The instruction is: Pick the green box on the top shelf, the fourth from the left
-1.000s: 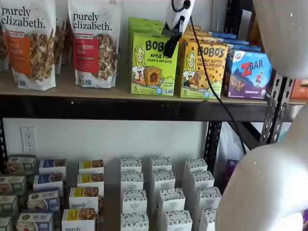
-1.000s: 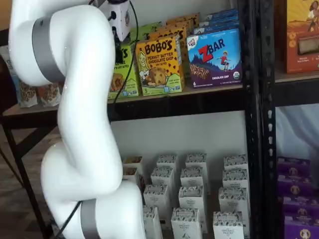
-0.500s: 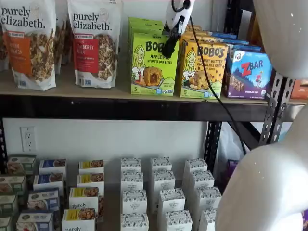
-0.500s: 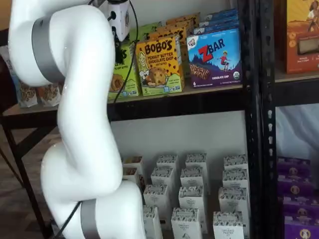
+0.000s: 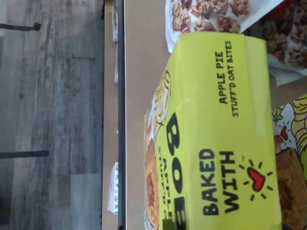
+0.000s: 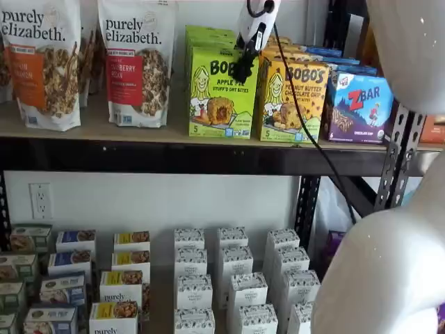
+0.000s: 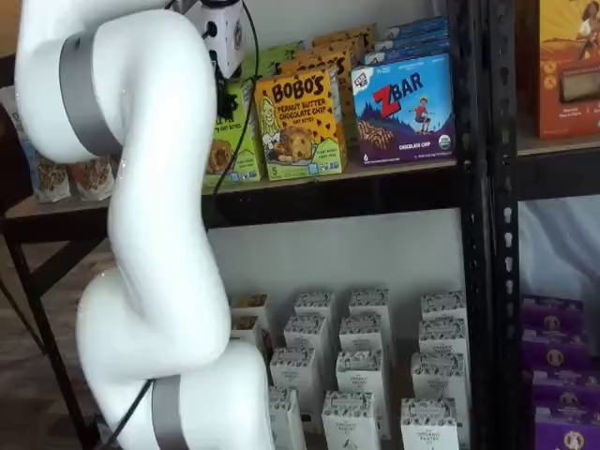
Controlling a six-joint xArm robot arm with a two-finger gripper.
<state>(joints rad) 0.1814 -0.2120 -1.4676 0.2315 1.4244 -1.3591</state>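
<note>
green box (image 6: 221, 94) upright on the top shelf (image 6: 174, 154), gripper (image 6: 243, 69) hung over its top right corner, jaws seen side-on so couldn't tell apart or clamped, white arm (image 7: 141, 216) hid part of the box in one view

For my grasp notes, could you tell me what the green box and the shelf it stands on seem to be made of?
The green box looks like thin printed cardboard with a slight sheen: flat panels, crisp folded edges and printed lettering in the wrist view. The top shelf seems a tan wood-look board, matte, perhaps laminate, on a black beam that looks like painted metal.
</note>
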